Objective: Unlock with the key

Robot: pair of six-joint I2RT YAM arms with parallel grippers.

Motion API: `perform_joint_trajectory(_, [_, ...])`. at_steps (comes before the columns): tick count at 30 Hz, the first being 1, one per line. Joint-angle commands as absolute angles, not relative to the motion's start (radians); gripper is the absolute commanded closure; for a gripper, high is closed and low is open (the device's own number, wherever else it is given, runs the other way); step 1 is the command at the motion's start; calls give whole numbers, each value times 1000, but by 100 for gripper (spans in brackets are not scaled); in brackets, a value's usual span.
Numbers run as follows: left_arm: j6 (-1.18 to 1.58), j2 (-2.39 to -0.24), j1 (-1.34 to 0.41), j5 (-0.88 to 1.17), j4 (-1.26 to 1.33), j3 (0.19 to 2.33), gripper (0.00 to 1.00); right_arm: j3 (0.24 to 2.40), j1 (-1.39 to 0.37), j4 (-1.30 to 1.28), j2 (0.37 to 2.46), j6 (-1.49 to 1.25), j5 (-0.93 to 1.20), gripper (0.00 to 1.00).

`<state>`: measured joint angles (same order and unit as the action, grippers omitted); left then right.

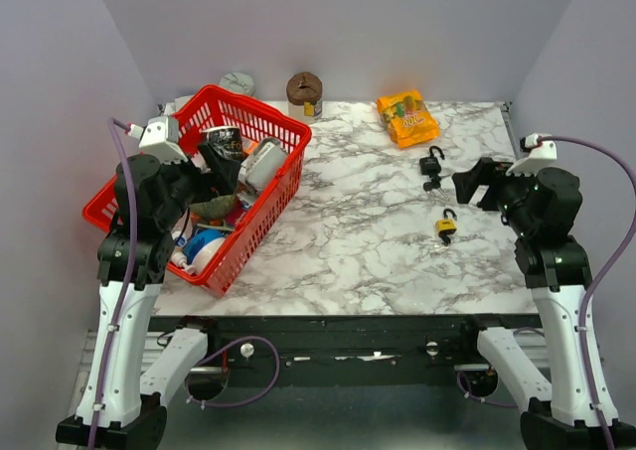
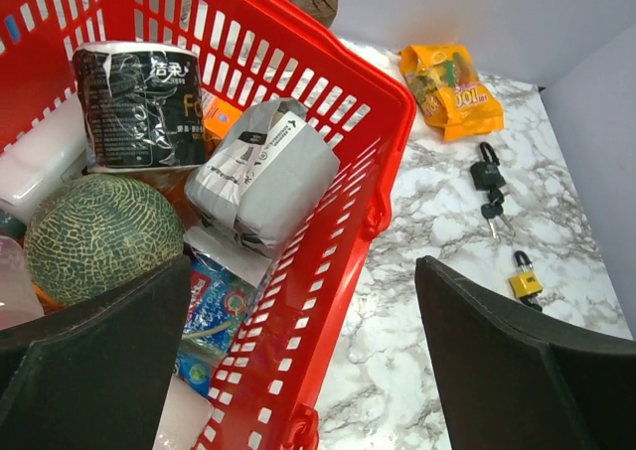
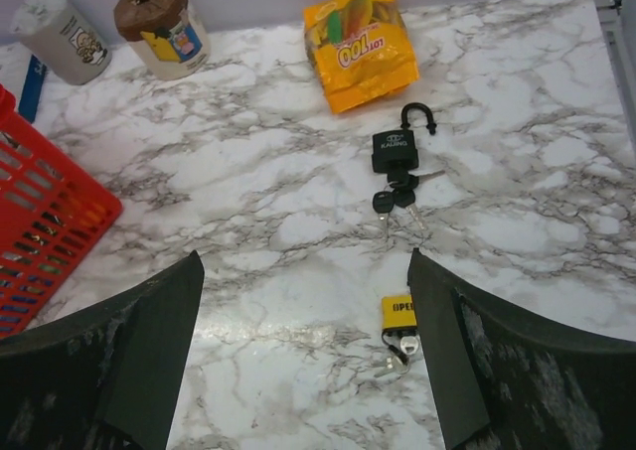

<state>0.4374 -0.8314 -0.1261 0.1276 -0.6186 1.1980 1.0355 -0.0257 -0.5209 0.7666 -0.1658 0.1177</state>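
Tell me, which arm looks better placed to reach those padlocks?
Right, probably. The right gripper hovers open beside the black padlock and yellow padlock; the left gripper hangs over the red basket, farther away.

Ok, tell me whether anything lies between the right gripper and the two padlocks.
Nothing visible does. The right gripper hangs open over the marble table; the yellow padlock and the black padlock lie ahead of it in the open. The orange snack bag lies beyond both.

Lab test booth, grey walls (image 1: 348, 33), marble tabletop (image 1: 368, 261)
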Motion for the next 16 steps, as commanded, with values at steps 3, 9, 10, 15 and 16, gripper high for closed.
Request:
perform_joint_trajectory(3, [463,-808,-121,66,-560,1157,1,973,-25,-433,724,-212,186,9])
perform_joint_trajectory(9, [499,-793,-121,64,-526,1117,1,979,-23,-423,727,-233,216,9])
perform_joint_trajectory(10, [499,-796,-121,66,-525,1118,1,979,-23,-423,726,-232,219,9])
perform_joint_trajectory(15, [495,-784,-121,72,-509,1117,1,988,-25,-425,732,-216,225,9])
perform_joint_trajectory(16, [494,-782,-121,68,-509,1118,1,985,-23,-425,732,-216,222,9])
